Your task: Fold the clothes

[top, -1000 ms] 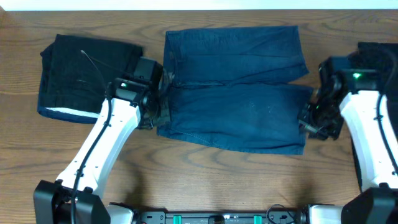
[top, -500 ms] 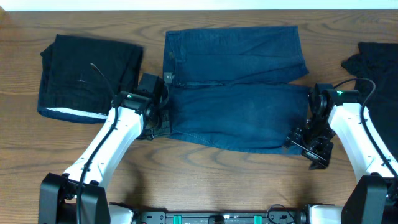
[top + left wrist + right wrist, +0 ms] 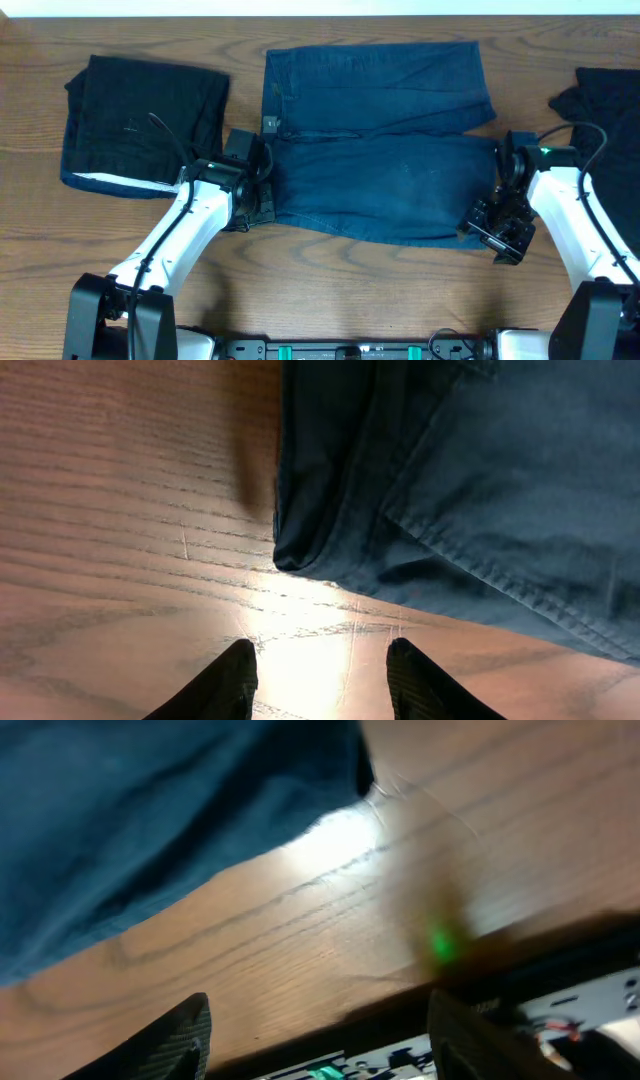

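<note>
A navy-blue denim garment [image 3: 380, 150], folded over on itself so that 2 layers show, lies flat in the middle of the brown wood-grain table [image 3: 330, 290]. Its upper layer reaches toward the far edge and its lower layer spreads wider toward the robot.

The left gripper [image 3: 255, 195] sits at the garment's left edge, low over the wood. In the left wrist view its 2 dark fingers [image 3: 225, 685] stand moderately apart with only bare table between them. A rounded, folded corner of the denim, with a stitched hem running across it, lies just ahead of the fingertips and does not touch them.

The right gripper [image 3: 497, 228] is at the garment's near right corner, just off the cloth. The right wrist view is blurred, yet it shows the 2 fingers [image 3: 180, 1035] spread wide and holding nothing, with the denim's edge ahead of them and wood below.

A folded black cloth piece [image 3: 140, 115] with a white strip along its near edge rests at the table's left, apart from the denim. Another plain black cloth [image 3: 605, 95] lies crumpled at the right edge, partly out of view.
</note>
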Action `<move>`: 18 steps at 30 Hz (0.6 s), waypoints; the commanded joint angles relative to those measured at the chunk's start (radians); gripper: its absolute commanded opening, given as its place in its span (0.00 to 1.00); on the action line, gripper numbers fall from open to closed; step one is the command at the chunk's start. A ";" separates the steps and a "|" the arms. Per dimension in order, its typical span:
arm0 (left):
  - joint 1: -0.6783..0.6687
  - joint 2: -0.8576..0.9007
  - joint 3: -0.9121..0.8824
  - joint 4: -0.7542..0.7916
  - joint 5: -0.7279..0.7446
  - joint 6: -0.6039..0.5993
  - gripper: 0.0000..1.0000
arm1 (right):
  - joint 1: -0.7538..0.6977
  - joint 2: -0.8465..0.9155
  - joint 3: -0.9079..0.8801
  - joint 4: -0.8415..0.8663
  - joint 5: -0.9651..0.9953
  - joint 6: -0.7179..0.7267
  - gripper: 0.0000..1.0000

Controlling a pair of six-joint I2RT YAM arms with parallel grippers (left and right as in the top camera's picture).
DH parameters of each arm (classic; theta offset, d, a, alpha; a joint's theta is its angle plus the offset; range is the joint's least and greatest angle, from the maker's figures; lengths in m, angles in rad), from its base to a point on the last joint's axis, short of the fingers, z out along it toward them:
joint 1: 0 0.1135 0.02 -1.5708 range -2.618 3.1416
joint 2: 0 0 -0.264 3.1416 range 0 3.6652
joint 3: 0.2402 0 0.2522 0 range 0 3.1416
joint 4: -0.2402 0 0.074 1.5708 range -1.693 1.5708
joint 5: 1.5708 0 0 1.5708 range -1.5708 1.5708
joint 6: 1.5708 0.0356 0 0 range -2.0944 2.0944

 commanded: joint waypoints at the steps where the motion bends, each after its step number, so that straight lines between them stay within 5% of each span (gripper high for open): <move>1: 0.000 0.004 -0.003 0.000 -0.016 -0.020 0.45 | 0.005 -0.005 -0.063 0.016 0.016 0.185 0.67; 18: 0.000 0.004 -0.004 -0.006 -0.016 -0.019 0.45 | 0.004 -0.007 -0.172 0.349 0.035 0.446 0.64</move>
